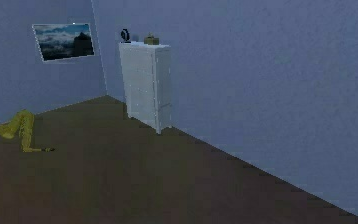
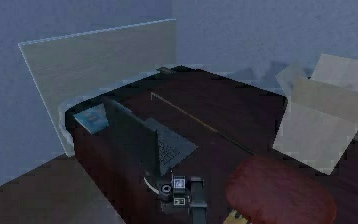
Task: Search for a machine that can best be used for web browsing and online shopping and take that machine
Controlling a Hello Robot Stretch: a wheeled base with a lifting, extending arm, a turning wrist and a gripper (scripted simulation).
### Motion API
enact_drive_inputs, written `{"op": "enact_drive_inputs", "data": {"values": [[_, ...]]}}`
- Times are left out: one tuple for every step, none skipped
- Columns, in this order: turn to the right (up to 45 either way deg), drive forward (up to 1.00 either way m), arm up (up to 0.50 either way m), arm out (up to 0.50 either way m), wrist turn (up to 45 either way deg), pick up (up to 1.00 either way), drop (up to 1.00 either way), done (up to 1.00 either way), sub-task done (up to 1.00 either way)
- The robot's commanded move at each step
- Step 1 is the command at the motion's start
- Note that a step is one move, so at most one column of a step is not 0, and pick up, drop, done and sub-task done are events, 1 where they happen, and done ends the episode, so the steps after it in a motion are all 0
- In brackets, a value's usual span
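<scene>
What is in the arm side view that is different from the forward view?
Arm side view: a dark bed with a pale headboard, an open laptop on it, a cardboard box, a reddish round thing, and the arm's fingers by the laptop; I cannot tell whether they hold anything. Forward view: a white cabinet with two small things on top, a picture on the wall, and a yellow thing on the floor. Both: blue walls and dark floor.

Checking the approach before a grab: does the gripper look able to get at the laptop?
Probably yes: the gripper shows right by the open laptop on the bed, with nothing visible between them.
</scene>
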Motion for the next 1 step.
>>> {"op": "enact_drive_inputs", "data": {"values": [[0.0,0.00,0.00,0.00,0.0,0.00,0.00,1.00,0.00]]}}
